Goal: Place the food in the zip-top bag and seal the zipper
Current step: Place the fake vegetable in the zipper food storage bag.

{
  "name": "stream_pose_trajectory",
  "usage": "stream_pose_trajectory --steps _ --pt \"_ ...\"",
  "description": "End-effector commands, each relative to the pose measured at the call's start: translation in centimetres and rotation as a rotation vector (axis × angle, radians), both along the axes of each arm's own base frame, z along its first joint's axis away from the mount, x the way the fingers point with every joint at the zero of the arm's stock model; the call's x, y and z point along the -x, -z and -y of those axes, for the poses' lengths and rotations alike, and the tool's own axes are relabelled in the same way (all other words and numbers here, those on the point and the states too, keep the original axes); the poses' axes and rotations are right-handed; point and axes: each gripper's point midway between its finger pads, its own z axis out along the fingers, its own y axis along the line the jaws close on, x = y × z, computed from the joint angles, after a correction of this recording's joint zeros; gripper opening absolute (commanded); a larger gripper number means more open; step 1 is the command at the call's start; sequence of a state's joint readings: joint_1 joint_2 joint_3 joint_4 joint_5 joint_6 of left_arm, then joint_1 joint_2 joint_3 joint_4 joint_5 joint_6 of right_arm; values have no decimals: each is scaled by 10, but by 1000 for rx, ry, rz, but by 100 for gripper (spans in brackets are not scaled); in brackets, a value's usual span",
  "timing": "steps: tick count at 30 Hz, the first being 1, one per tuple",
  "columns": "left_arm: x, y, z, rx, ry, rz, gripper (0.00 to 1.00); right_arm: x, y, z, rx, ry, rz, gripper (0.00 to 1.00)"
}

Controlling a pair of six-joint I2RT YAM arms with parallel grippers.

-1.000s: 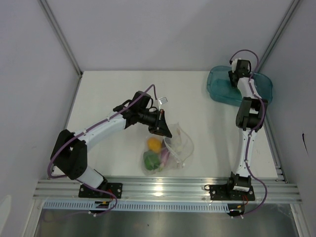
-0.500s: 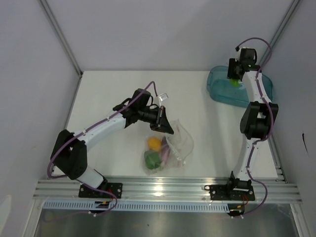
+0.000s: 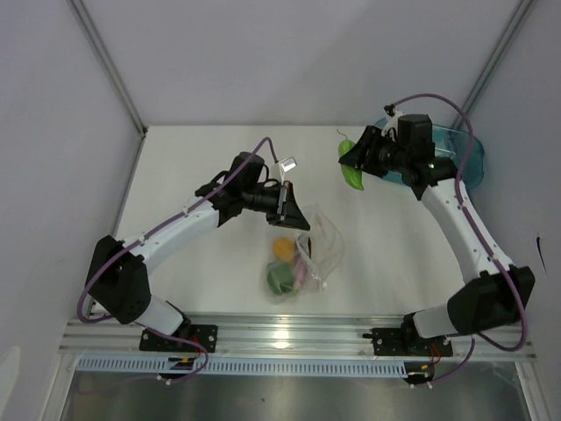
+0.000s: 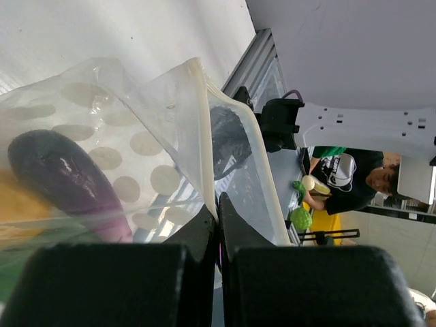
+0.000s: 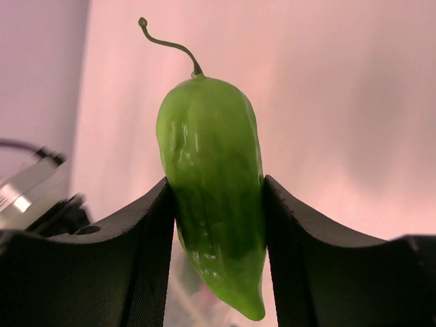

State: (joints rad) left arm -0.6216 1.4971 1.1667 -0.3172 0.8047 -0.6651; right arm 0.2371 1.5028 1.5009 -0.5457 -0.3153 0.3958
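The clear zip-top bag [image 3: 311,256] lies at the table's front middle with the orange-yellow fruit [image 3: 284,249], the dark-green pepper [image 3: 280,278] and the purple eggplant [image 4: 65,178] inside. My left gripper [image 3: 294,217] is shut on the bag's upper edge, pinching its zipper strip [image 4: 203,136] and holding the mouth up. My right gripper [image 3: 358,160] is shut on the light-green elongated piece [image 3: 351,168], also in the right wrist view [image 5: 214,225], and holds it in the air left of the tray, well above and right of the bag.
The teal tray [image 3: 463,158] stands at the back right corner, partly hidden by my right arm. A metal rail [image 3: 298,338] runs along the table's front edge. Grey walls close the back and both sides.
My right arm has lifted the light-green piece out of the teal tray and swung left with it. My left gripper has raised the bag's edge a little; the bag has shifted slightly right.
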Motion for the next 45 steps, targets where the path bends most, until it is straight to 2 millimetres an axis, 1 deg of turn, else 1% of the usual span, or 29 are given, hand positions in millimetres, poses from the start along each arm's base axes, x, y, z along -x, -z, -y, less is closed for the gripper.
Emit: stream_pose_trajectory --steps 1,2,3,4,6,7,8,11,13,15,16,18,23,24,28,33,35,41,44,45 --pt "-3 -41 5 80 -7 101 1 49 -36 -17 -275 11 -57 0" --pt "-3 -42 5 85 -7 102 0 60 -25 -21 -308 -3 -100 0" --pt "-4 -43 5 87 -7 103 0 70 -30 -25 -342 -24 -102 0" --pt "-4 -44 5 91 -9 105 1 87 -43 -29 -370 -62 -88 0" --pt "-5 -47 6 92 -10 113 1 107 -48 -30 -353 -84 -82 0" --pt "-5 -47 6 90 -6 116 1 118 -52 -34 -344 -113 -76 0" --pt "-6 -46 6 87 -6 112 0 129 -60 -35 -336 -145 -51 0" --pt "-7 -50 7 91 -2 122 0 159 -59 -39 -335 -214 -132 0" --pt "-9 -49 8 89 -7 127 1 171 -53 -40 -340 -218 -180 0" --pt "-10 -47 9 89 -6 124 0 184 -51 -41 -360 -224 -212 0" --pt "-11 -48 10 99 -4 122 1 188 -43 -43 -367 -230 -248 0" --pt "-10 -47 11 102 0 119 1 201 -37 -48 -387 -271 -312 0" --pt "-12 -45 10 99 -8 128 1 217 -20 -51 -360 -294 -417 0" --pt "-11 -44 11 101 -7 123 0 223 -16 -55 -357 -310 -444 0" --pt "-12 -44 12 119 -7 121 1 230 -1 -64 -349 -310 -522 0" --pt "-10 -46 12 130 -2 124 0 229 19 -63 -318 -266 -587 0" --pt "-9 -47 12 132 -1 126 0 222 29 -60 -278 -223 -599 0" --pt "-5 -45 10 140 3 121 1 212 48 -57 -239 -159 -635 0" --pt "-2 -48 10 154 8 119 1 201 59 -54 -203 -109 -622 2" --pt "-1 -49 10 159 8 115 1 192 62 -52 -187 -71 -596 2"
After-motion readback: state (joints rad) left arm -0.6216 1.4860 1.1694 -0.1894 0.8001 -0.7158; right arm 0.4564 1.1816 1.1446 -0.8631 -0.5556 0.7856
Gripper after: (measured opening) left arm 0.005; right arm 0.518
